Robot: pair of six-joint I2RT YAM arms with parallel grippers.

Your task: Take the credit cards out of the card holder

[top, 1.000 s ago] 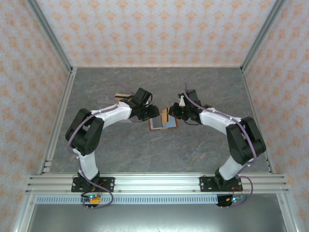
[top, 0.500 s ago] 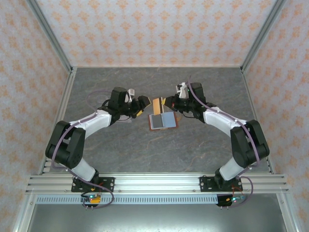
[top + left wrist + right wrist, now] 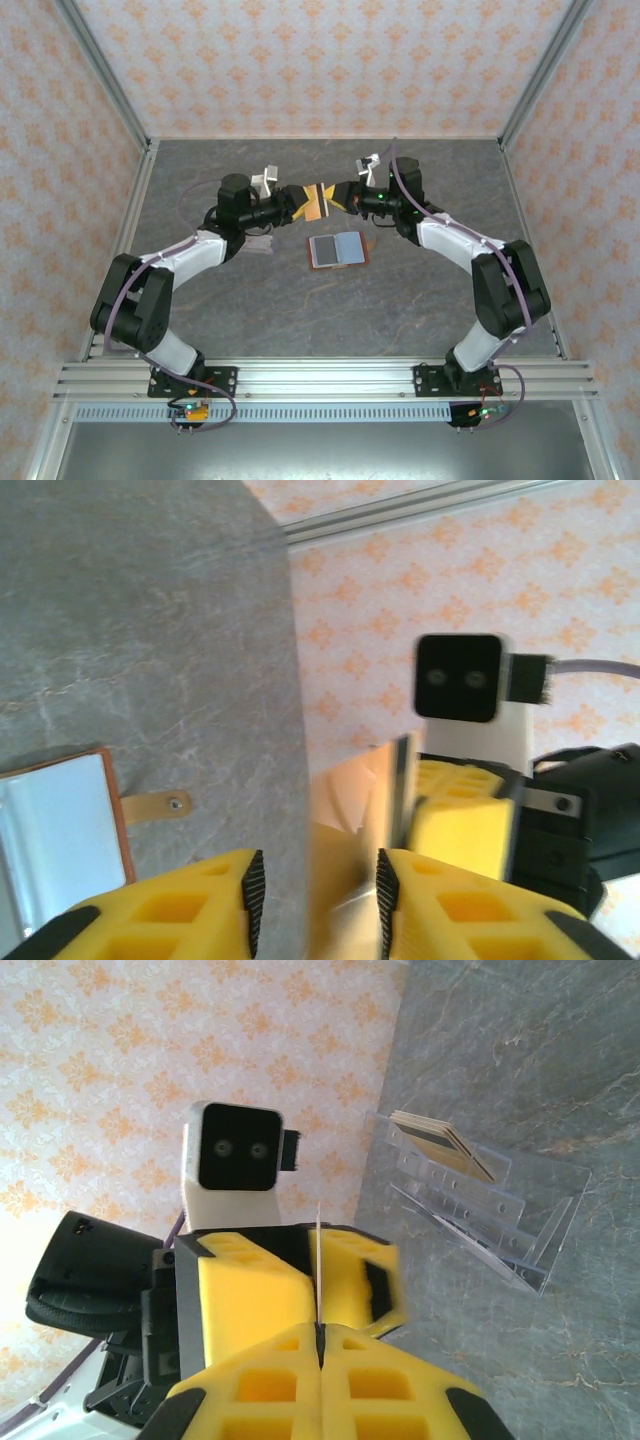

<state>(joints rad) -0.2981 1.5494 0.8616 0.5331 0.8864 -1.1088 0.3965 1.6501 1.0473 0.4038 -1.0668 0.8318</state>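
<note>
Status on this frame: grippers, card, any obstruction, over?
Right gripper shut on tan-gold card, held aloft. Left gripper open around same card. Card holder lies open on table below. No obstruction seen.

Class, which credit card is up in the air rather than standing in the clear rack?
The tan-gold card, the one held aloft; the other cards stand in the clear rack.

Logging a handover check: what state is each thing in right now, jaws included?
gold card: held above the table, between both grippers.
right gripper: jaws shut on the gold card's edge.
left gripper: jaws apart, one either side of the card.
card holder: lying open on the table, strap undone.
clear rack: standing on the table, cards in one slot.
</note>
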